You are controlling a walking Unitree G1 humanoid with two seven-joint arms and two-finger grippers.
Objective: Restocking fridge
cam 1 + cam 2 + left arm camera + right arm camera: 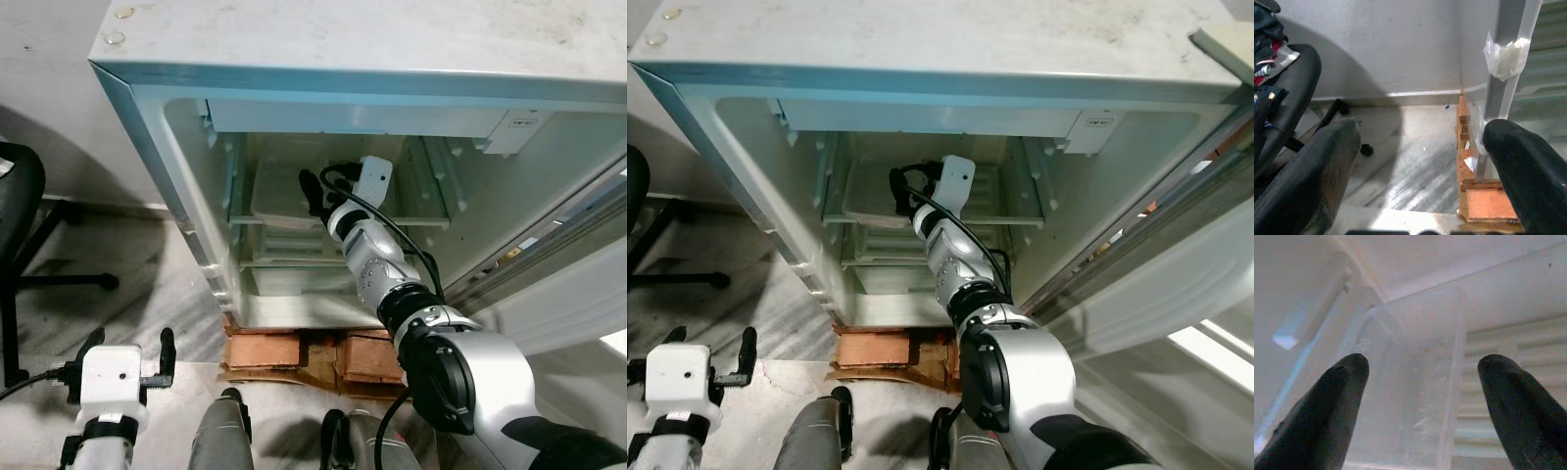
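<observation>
Standing open on a stack of bricks [294, 351], the fridge [392, 59] is seen from above, its door [1176, 284] swung out on the robot's right. A clear plastic tray [1415, 382] is seen on the upper wire shelf [431, 201] inside the fridge, toward its left wall; nothing can be made out in the tray. A second shelf and a drawer lie lower down, contents too dim to tell. The right gripper [312, 191] is reached deep into the fridge, arm stretched forward and down, wrist camera on top, cable looped over it. Its two black fingers [1327, 406] are spread wide apart, one to each side of the tray; whether the tray is touched cannot be told, and nothing is held. The left gripper [127, 351] is held low outside the fridge, near its lower left corner, over the marble floor [1410, 161]. Its fingers [1312, 171] are also spread apart and hold nothing; a taped fridge edge [1506, 54] and the bricks are seen between them. A black office chair [20, 206] is parked at the far left by the wall.
</observation>
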